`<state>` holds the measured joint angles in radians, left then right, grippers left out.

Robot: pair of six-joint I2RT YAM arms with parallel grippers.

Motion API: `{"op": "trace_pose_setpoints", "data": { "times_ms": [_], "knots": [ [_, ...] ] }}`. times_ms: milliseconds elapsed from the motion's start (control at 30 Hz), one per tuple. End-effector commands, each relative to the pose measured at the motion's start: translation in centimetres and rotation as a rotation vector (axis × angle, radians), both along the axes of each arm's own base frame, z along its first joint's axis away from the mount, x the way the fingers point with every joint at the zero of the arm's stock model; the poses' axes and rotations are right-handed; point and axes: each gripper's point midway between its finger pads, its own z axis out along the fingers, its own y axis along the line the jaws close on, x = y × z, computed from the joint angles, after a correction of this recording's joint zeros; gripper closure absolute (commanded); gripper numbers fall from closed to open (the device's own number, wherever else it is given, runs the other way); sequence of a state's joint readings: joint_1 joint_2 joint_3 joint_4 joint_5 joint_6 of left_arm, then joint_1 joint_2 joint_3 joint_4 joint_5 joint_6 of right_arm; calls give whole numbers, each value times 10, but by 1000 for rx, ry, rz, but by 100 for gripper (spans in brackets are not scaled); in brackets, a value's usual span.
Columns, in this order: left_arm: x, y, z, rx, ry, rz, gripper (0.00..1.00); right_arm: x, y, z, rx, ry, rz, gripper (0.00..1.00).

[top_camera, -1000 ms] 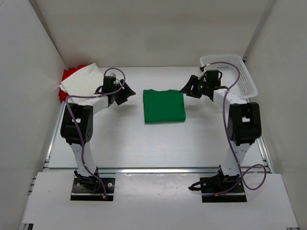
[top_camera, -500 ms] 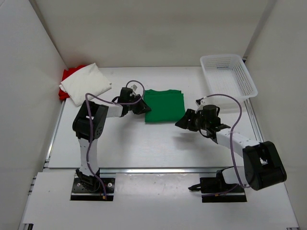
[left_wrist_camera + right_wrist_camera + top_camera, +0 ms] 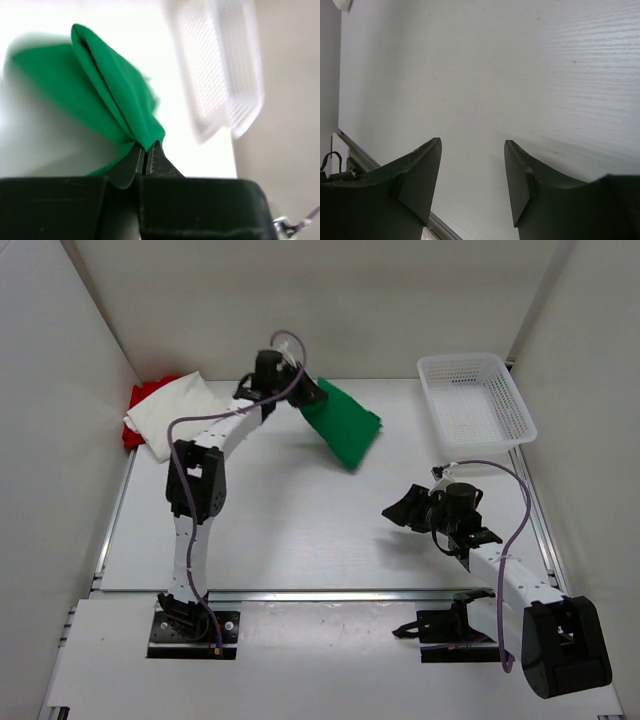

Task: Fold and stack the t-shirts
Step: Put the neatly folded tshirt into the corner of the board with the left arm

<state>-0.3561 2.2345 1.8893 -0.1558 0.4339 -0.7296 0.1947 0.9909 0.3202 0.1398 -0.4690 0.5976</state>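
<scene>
The white table [image 3: 300, 530] fills the room between three white walls, and the two arms stand at its near edge. At the far right corner of it sits the white mesh basket [image 3: 428, 392]. Its open top faces up and I see only its own mesh bottom inside; no shirt is in it. In the left wrist view the basket [image 3: 225, 65] is blurred, off to the right of the cloth.

The green t-shirt [image 3: 345, 422] hangs in the air over the far middle of the table, between the basket and the other two shirts. It is folded and hangs slanted down toward the right; if its low corner touches the table, I cannot tell. In the far left corner lies the white t-shirt [image 3: 175, 415], folded, on top of the red t-shirt [image 3: 148, 395], which shows only at the edge beside the wall.

The left gripper [image 3: 308, 395] is raised high and its fingers are pressed together on the upper corner of the green t-shirt [image 3: 115, 95]; the left wrist view shows the left gripper [image 3: 146, 150] pinching the cloth

The right gripper [image 3: 400, 508] is low over the near right part of the table, well apart from every shirt, its fingers [image 3: 420, 175] spread with only bare table between them
</scene>
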Motion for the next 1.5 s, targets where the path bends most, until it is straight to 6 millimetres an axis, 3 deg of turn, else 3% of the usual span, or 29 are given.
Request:
{"op": "trace_pose_setpoints", "data": {
  "times_ms": [0,33,100,133,167,200,233,267,300,367,400,433,467,500,567,700,767,800,867,967,1033,1067,1133,1167,1233,1267,1300,1433,1467],
  "knots": [
    [46,127,87,50,-142,205,100,-1,1,9,-17,-41,32,48],
    [45,143,95,51,-151,229,100,0,2,12,-20,-52,32,49],
    [53,217,102,63,-168,366,100,-6,6,7,-10,-34,60,48],
    [46,247,99,102,-168,425,94,-7,5,6,-6,-29,61,48],
    [44,288,114,119,-208,512,85,-10,9,5,1,-26,79,48],
    [38,332,90,166,-167,625,60,-13,13,4,3,-24,98,48],
    [29,350,75,163,-135,689,29,-14,14,5,1,-30,102,48],
    [12,373,49,147,-72,737,5,-18,18,4,-2,-29,117,48],
    [6,396,46,90,-67,796,1,-22,22,3,-6,-28,132,47],
    [-32,414,8,31,41,880,1,-26,23,0,-10,-27,144,45],
    [-38,428,8,-17,23,943,1,-30,25,-3,-13,-19,150,34],
    [-56,430,1,-55,19,981,2,-32,22,-10,-29,7,129,20],
    [-72,427,-6,-66,34,1008,1,-33,19,-15,-43,19,117,13],
    [-78,425,3,-63,14,1016,1,-35,17,-20,-62,31,106,1],
    [-90,405,-2,-29,17,990,2,-39,16,-21,-68,36,96,1],
    [-112,318,21,3,-93,823,1,-40,20,-16,-92,0,111,1],
    [-127,252,22,48,-130,665,1,-39,23,-12,-99,-12,115,0],
    [-135,236,29,67,-164,617,1,-38,24,-10,-102,-15,112,1],
    [-164,175,22,90,-177,451,1,-46,32,-13,-159,-13,178,1],
    [-212,122,-10,132,-124,243,2,-48,44,-5,-225,-16,198,1],
    [-250,112,-53,160,-26,156,2,-47,54,10,-257,-54,240,1],
    [-264,101,-57,129,-11,107,1,-49,56,8,-295,-58,243,1],
    [-303,103,-97,117,83,64,1,-48,64,16,-307,-88,255,1],
    [-315,97,-96,83,81,34,1,-48,70,24,-284,-112,268,0],
    [-342,101,-116,86,114,21,1,-48,74,29,-250,-132,290,1],
    [-347,99,-109,68,90,4,2,-49,76,29,-222,-131,306,1],
    [-353,105,-117,87,106,8,1,-48,74,29,-207,-129,305,1],
    [-336,133,-90,90,10,106,1,-50,69,22,-179,-138,299,1],
    [-328,139,-75,86,-37,133,1,-52,69,22,-159,-132,304,1]
  ]
}}
